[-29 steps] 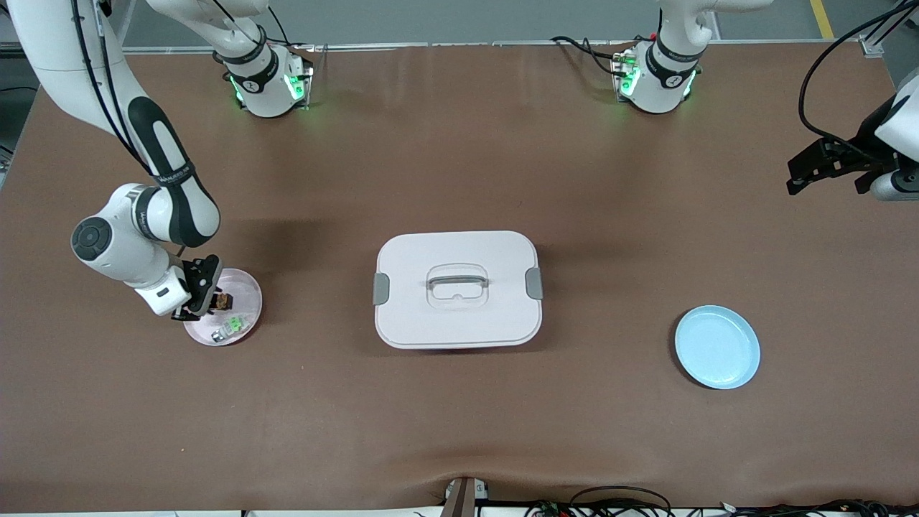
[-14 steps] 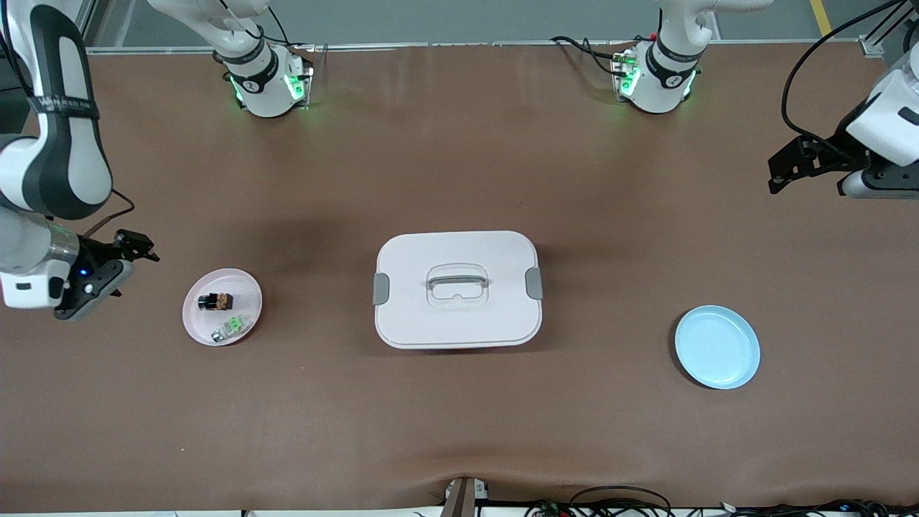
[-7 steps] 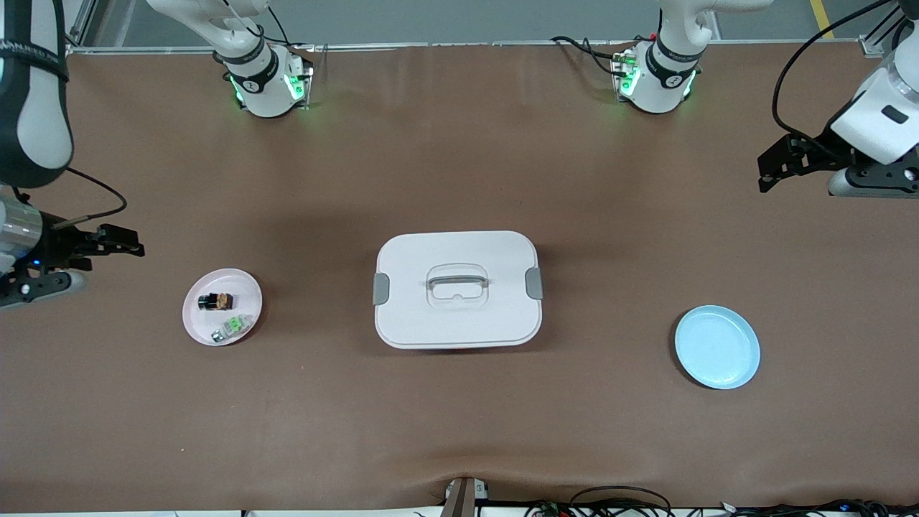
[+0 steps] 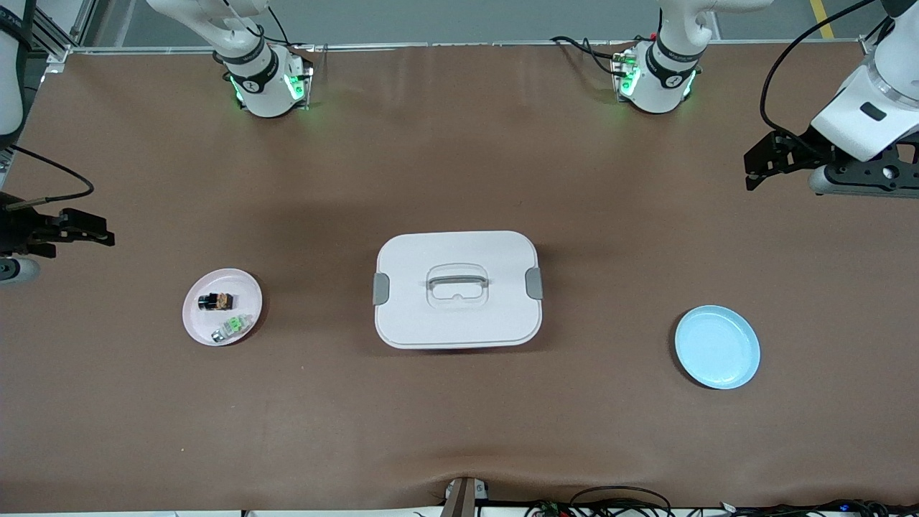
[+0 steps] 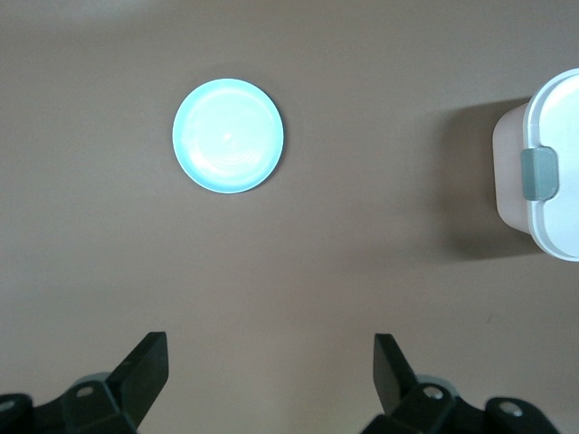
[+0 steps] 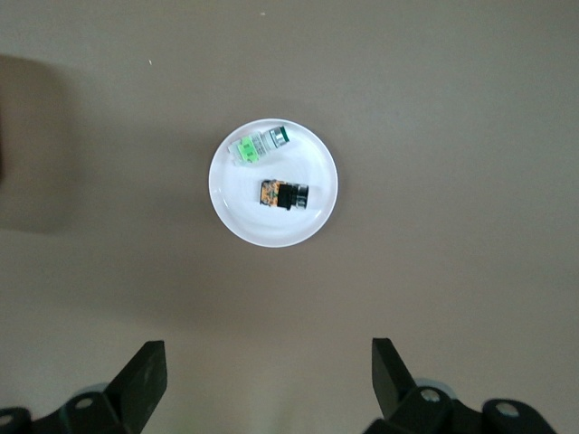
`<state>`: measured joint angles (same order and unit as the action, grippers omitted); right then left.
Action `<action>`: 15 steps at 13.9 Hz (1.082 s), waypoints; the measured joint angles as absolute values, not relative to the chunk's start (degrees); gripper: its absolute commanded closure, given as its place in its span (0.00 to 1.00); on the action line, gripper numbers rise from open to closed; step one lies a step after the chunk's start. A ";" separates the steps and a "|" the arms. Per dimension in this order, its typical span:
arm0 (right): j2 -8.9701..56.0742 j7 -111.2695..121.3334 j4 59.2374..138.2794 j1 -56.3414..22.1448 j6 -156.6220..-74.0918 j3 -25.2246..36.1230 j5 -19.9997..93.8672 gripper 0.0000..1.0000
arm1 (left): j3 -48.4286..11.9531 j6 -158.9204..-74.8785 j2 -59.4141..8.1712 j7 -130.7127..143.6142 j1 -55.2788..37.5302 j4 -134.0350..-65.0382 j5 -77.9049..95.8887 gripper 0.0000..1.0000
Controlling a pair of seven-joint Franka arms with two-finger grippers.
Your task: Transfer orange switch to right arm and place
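The orange switch (image 4: 215, 301) (image 6: 283, 194) lies on its side on a small pink plate (image 4: 248, 287) (image 6: 233, 212), with nothing touching it. My right gripper (image 4: 90, 228) (image 6: 268, 362) hangs open and empty above bare table, off the plate toward the right arm's end of the table. My left gripper (image 4: 754, 171) (image 5: 270, 357) is open and empty too, up in the air over bare table at the left arm's end. Both wrist views show wide-spread fingers with only table between them.
A green-and-silver small part (image 4: 231, 328) (image 6: 261, 145) shares the pink plate. A white lidded box (image 4: 402, 316) (image 5: 554, 217) with a handle sits mid-table. A light blue plate (image 4: 717, 347) (image 5: 228, 136) lies toward the left arm's end.
My right gripper has drawn back from the pink plate toward the table's end, leaving the orange switch lying there. The left gripper has drifted a little toward the table's middle.
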<state>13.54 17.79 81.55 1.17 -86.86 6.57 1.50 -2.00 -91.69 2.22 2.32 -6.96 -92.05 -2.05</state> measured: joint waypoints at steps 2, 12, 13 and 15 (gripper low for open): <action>13.54 17.78 80.31 2.12 -85.27 6.94 1.20 0.00 | -1.99 -91.69 2.22 2.32 -6.81 -92.02 -2.05 0.00; 13.51 10.56 72.66 5.09 -83.06 7.21 1.24 0.00 | -1.90 -91.62 2.24 2.32 -6.56 -91.82 -2.05 0.00; 13.49 7.22 72.46 4.75 -81.73 7.13 1.24 0.00 | -1.87 -91.53 2.25 2.32 -6.52 -91.80 -2.05 0.00; 13.38 -1.74 71.72 2.25 -79.97 6.86 1.09 0.00 | -1.74 -91.52 2.25 2.29 -6.42 -91.63 -2.05 0.00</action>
<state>13.38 -1.74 71.72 2.25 -79.97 6.86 1.09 -1.74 -91.52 2.25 2.29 -6.42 -91.63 -2.05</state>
